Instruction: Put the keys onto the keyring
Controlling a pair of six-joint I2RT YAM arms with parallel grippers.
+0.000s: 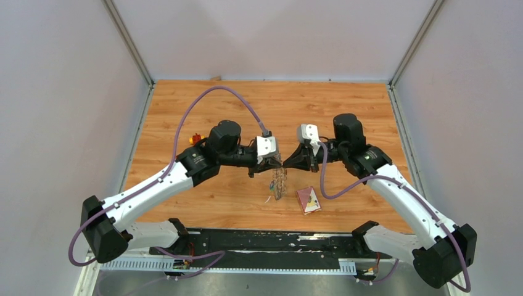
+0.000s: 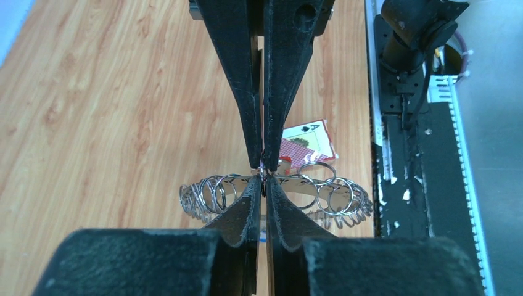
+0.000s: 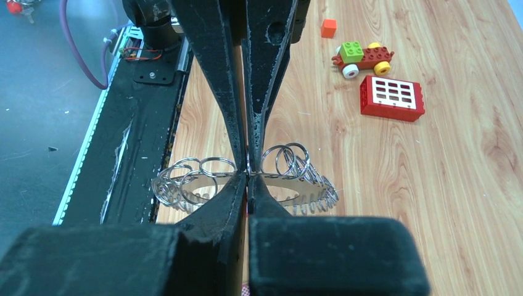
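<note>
- The left claw (image 2: 264, 185) is clenching tight, its tips pinching the upper rim of the keyring (image 2: 213, 191).
- The right claw (image 3: 248, 182) is facing it tip to tip, also clenching on the same spot. Whether it is biting the band or one of the small loops, I cannot tell.
- The keyring is hanging just under that meeting point, midway between the arms, standing on edge. Its long axis is running across the claws' line, so each claw is meeting it broadside.
- Both arms are touching it, so neither is nearer.
- No keys are showing clearly.
- A card (image 2: 306, 143) is lying on the bench (image 1: 345, 98) near the keyring, on the right arm's side.
- Any prising is likely calling for a pull along the claws' line.
</note>
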